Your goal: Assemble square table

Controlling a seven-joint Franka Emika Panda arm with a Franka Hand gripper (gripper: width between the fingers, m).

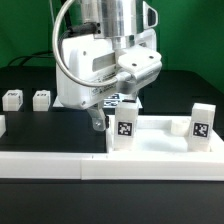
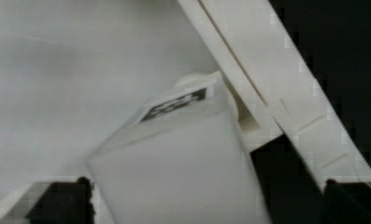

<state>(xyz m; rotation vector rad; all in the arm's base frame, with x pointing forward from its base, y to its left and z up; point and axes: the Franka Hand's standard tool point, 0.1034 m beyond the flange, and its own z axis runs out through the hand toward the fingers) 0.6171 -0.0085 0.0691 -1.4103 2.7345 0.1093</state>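
The white square tabletop lies at the exterior view's right, just behind the long wall strip. Two tagged white legs stand upright on it, one near the middle and one at the right. My gripper hangs over the middle leg, its fingers on either side of it. In the wrist view that leg stands between the dark fingertips, with a dark gap on one side, so the jaws stand open around it. The tabletop's floor and raised rim lie behind it.
Two loose tagged legs lie on the black table at the exterior view's left, and another white piece shows at the left edge. The long low white wall strip runs along the front.
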